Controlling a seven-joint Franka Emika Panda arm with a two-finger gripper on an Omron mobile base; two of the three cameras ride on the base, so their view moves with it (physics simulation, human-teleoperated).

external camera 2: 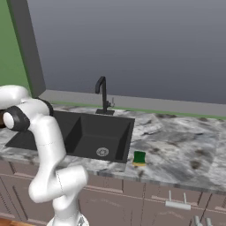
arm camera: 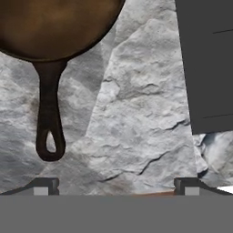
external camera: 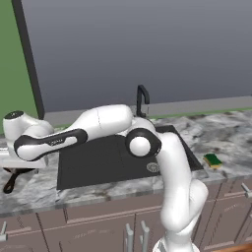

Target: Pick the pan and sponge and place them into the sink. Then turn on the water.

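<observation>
The sink [external camera: 106, 162] served as the landmark: a matte black basin sunk into the grey marbled counter [external camera: 221, 135], with a round metal drain [external camera 2: 102, 152] on its floor and a slim black gooseneck faucet [external camera 2: 102, 93] rising behind its back rim. No stream fell from the faucet.

The arm [external camera: 98, 125] reached across and above the sink toward the counter on the sink's left. In the hand view the gripper [arm camera: 116, 189] hung over bare marble with its two dark tips standing wide apart, holding nothing. The pan [arm camera: 52, 32] lay on the counter left of the sink, its reddish-brown inside up; its black handle [arm camera: 49, 113] pointed toward the gripper but ended short of the tips and off to one side of the gap. In the left base view only the handle end showed beneath the hand. A corner of the sink's dark edge lay close beside the gripper.

The sponge [external camera 2: 139, 158], green face up, sat on the counter just right of the sink's front right corner, well apart from the pan. Brown cabinet fronts [external camera: 88, 226] ran below the sink.
</observation>
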